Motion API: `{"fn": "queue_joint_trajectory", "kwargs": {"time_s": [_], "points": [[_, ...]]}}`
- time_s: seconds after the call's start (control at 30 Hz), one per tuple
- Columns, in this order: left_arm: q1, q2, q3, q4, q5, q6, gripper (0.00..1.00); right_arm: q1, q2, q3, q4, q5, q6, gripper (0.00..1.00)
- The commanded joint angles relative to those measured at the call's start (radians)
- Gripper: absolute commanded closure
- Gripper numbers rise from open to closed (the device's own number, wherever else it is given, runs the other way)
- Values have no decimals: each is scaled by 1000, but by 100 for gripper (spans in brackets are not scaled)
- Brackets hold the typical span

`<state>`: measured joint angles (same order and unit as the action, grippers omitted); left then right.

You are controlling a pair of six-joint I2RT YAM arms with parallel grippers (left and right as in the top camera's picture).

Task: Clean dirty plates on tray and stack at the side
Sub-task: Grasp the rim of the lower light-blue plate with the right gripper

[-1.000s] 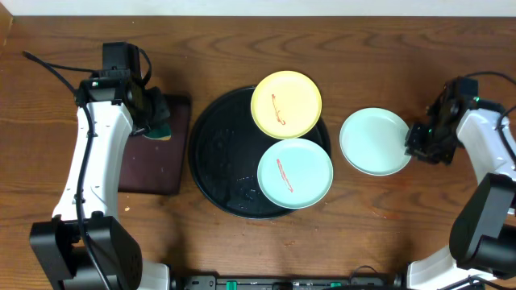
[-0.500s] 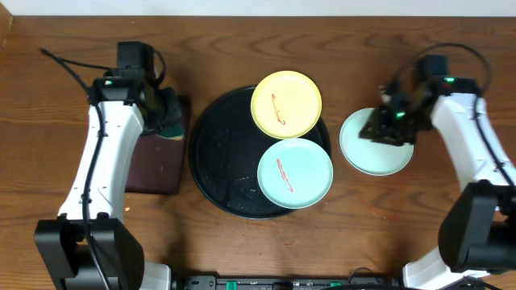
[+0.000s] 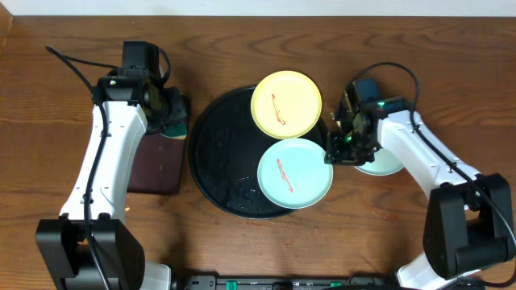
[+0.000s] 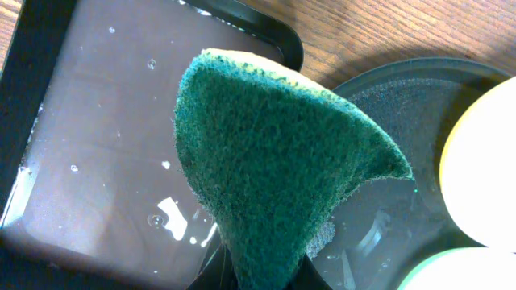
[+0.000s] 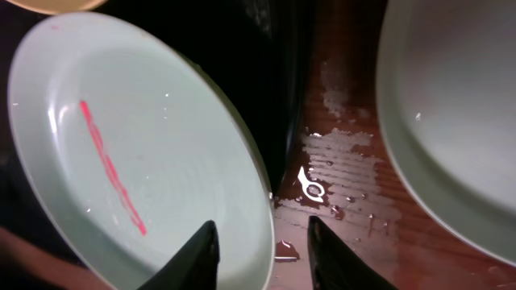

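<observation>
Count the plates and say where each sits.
3. A yellow plate at the far right edge of the black tray, a streaked blue plate on its near right, a second blue plate on the table beside the tray, partly under the right arm.

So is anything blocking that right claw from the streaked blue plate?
Nothing visible does. The right gripper hangs open right at the rim of the streaked mint-blue plate, above the wet table.
</observation>
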<state>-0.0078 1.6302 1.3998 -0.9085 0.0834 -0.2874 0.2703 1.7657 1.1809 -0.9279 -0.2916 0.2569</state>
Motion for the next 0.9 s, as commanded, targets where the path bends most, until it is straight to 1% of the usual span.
{"fn": "queue_joint_trajectory", "kwargs": {"time_s": [0.0,0.07,0.1,0.27,0.33,0.4,0.47,0.57,0.63,0.77,0.83,0.87], "points": [[3,-12,17,6,3,11,92,18,-10,-32,21,62,35,64],[3,-12,17,8,3,11,93,19,-10,-53,40,67,35,65],[3,-12,17,8,3,11,93,19,-10,-63,47,66,39,68],[3,-12,17,10,3,11,93,19,-10,-82,56,66,46,72],[3,-12,17,13,3,11,92,19,-10,-82,57,66,46,77],[3,-12,17,17,3,11,93,20,-10,-83,65,67,46,85],[3,-12,17,18,3,10,93,20,-10,-84,78,66,46,91],[3,-12,17,15,3,11,93,20,-10,-84,87,66,46,93],[3,-12,17,16,3,11,93,24,-10,-84,87,65,46,98],[3,-12,17,16,3,10,93,48,-10,-83,97,9,40,99],[2,-12,17,16,3,10,92,64,-10,-82,138,-85,-4,99],[2,-12,17,16,3,11,93,74,-10,-81,157,-126,-4,99]]}}
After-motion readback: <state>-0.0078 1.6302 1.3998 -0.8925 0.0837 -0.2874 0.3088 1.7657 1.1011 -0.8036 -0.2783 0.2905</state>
